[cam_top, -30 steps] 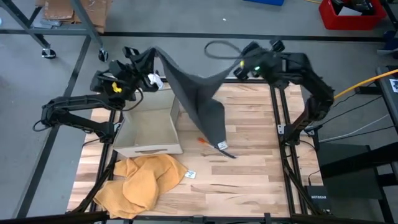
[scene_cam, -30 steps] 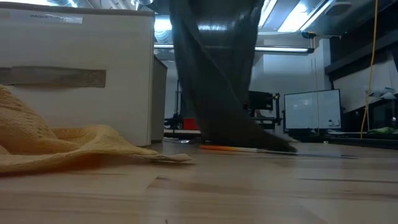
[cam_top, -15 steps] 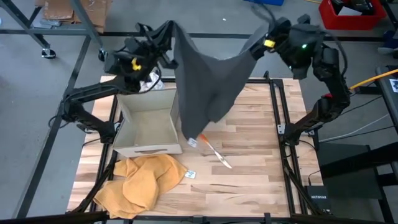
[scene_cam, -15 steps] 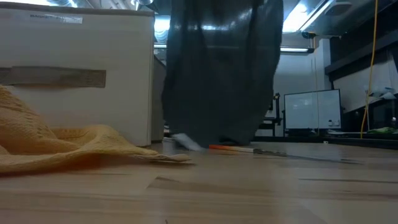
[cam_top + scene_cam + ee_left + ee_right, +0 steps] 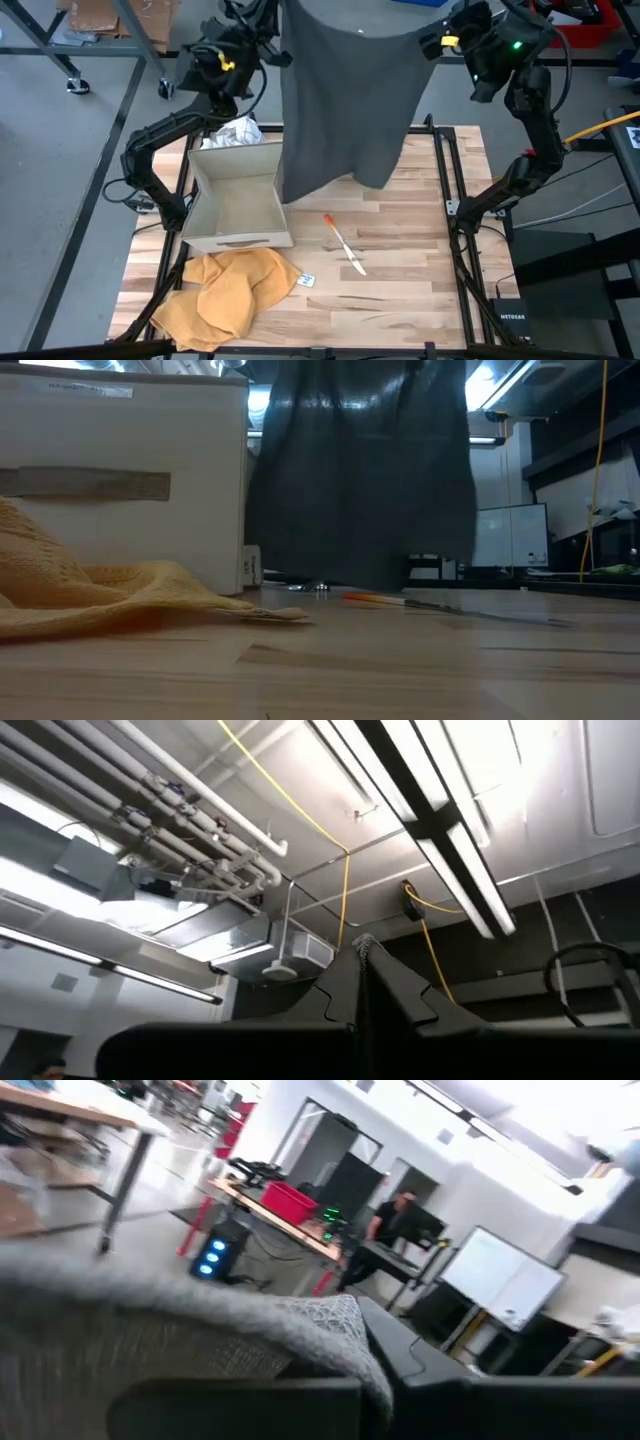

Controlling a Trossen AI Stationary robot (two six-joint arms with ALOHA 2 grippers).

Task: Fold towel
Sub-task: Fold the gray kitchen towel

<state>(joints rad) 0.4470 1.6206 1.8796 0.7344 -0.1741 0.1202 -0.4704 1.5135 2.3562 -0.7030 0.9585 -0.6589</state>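
Both arms risen, grey towel (image 5: 345,100) lifted clear, spread, hanging flat

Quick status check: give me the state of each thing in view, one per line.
Grey towel: held up by two corners, spread, hanging clear of the table.
Left gripper: shut on the towel's corner.
Right gripper: shut on the other corner.
White box: open.
Yellow cloth: crumpled on the table.
Knife: lying flat.

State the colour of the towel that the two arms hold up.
Dark grey towel; the high view shows it best.
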